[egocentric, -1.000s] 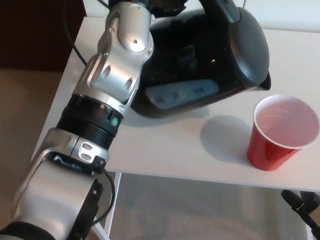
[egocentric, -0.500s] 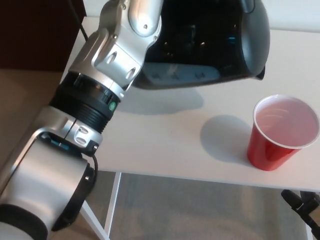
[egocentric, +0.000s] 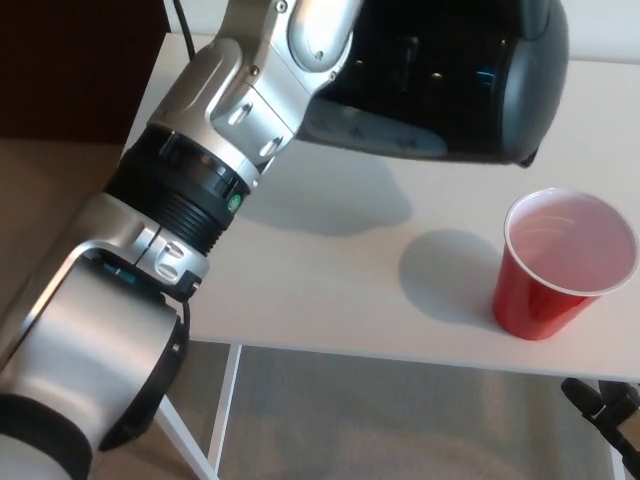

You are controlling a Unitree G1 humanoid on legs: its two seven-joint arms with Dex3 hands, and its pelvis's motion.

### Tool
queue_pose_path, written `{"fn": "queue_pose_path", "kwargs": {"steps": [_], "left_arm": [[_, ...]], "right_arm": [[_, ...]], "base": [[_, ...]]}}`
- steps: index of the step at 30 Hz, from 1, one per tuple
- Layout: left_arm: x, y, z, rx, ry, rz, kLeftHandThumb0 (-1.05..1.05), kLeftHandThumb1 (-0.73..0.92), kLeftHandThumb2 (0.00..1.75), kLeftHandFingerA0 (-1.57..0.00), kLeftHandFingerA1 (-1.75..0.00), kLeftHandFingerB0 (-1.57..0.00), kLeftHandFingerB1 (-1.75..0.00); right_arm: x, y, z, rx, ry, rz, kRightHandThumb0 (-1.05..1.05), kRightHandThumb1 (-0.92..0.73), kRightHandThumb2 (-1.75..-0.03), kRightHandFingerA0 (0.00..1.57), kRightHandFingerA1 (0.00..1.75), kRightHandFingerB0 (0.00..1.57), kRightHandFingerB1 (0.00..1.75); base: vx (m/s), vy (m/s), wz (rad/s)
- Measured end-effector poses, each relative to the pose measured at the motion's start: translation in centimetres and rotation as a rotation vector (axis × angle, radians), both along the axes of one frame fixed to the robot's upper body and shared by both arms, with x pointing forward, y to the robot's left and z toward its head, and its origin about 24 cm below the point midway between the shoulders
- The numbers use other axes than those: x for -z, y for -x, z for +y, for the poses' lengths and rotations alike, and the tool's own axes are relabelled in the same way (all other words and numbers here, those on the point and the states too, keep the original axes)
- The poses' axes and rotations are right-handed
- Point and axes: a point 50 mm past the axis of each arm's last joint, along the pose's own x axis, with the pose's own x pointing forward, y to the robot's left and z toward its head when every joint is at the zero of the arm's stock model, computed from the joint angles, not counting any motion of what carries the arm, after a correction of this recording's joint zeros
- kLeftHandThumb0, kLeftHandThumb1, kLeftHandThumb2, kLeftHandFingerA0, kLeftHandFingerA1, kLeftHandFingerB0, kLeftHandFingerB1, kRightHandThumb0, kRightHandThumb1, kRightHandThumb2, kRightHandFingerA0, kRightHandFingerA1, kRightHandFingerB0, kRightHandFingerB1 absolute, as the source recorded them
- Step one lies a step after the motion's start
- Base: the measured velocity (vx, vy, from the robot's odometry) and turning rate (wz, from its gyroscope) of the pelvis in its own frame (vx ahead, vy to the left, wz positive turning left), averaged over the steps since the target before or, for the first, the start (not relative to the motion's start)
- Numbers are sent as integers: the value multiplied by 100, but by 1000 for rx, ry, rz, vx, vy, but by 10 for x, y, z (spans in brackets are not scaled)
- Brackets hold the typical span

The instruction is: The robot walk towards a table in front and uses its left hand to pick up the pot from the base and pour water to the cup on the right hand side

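Pot [egocentric: 450, 80] hangs in the air over the desk's [egocentric: 330, 290] back edge, carried by the left arm [egocentric: 200, 190]. Its hand is hidden, so I cannot tell its grip. Cup [egocentric: 565, 265] stands near the front right corner. Next, bring the spout over the cup and tip.

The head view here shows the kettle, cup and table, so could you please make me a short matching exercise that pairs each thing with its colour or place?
Things:
1. pot
2. cup
3. table
4. left arm

Descriptions:
A. white, bearing a shadow beside the cup
B. red outside, pale inside, standing upright at the right
C. black and glossy, lifted off the table at the top
D. silver with a black ribbed section, coming in from the left

Pairs: 1-C, 2-B, 3-A, 4-D
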Motion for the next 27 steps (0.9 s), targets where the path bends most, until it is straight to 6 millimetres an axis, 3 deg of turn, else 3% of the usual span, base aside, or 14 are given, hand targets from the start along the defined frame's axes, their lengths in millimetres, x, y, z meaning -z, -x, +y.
{"fn": "queue_pose_path", "kwargs": {"steps": [5,6,8,9,11,12,14,15,22,23,24,25,26,27], "left_arm": [[2,10,-5,47,-12,-39,-19,57,59,-91,-175,-69,-175],[2,11,-5,55,-13,-44,-22,58,58,-91,-175,-69,-175],[3,17,-7,78,-13,-60,-22,58,58,-90,-175,-68,-175],[4,19,-8,90,-16,-67,-21,57,57,-92,-175,-68,-175],[4,24,-11,109,-23,-82,-22,57,56,-94,-175,-68,-175],[4,25,-12,115,-25,-87,-24,56,56,-92,-175,-68,-174],[3,28,-14,126,-31,-100,-24,57,56,-92,-175,-68,-174],[3,29,-14,130,-34,-105,-23,57,56,-92,-175,-69,-175],[2,31,-18,148,-90,-147,-25,56,55,-89,-175,-64,-175],[2,31,-19,149,-103,-157,-25,55,56,-88,-175,-66,-170],[2,31,-19,149,-121,-169,-24,51,57,-91,-175,-84,-133],[2,31,-20,149,-139,-182,-24,51,57,-91,-175,-84,-133],[1,31,-20,147,-163,-201,-23,50,56,-92,-175,-90,-120],[1,30,-20,146,-178,-214,-23,48,55,-93,-175,-94,-115]], "right_arm": [[0,-1,0,-4,3,2,-28,-65,-59,54,64,41,70],[0,-1,0,-3,2,2,-34,-53,-83,51,68,40,69],[0,-2,0,-3,1,2,-34,-53,-82,52,68,40,68],[0,-2,0,-4,1,3,-28,-65,-59,54,64,41,71],[0,-3,0,-3,0,4,-29,-66,-60,55,67,40,72],[1,-3,0,-3,0,4,-34,-54,-84,51,69,39,70],[1,-3,0,-6,-2,5,-34,-53,-83,51,69,39,70],[1,-3,1,-7,-4,4,-28,-65,-59,53,65,39,72],[1,-3,0,-2,-8,4,-28,-65,-59,55,66,40,72],[1,-3,0,-3,-7,4,-28,-66,-59,54,64,40,71],[1,-3,0,-4,-7,5,-33,-53,-83,52,69,39,69],[1,-3,0,-5,-7,5,-33,-53,-83,52,69,39,69],[1,-3,0,-6,-6,5,-29,-64,-59,53,65,36,67],[1,-3,0,-7,-6,5,-29,-65,-58,53,67,35,67]], "base": [[0,0,0],[0,0,0],[0,0,0],[0,0,0],[0,0,0],[0,0,0],[0,0,0],[0,0,0],[0,0,0],[0,0,0],[0,0,0],[0,0,0],[0,0,0],[0,0,0]]}}
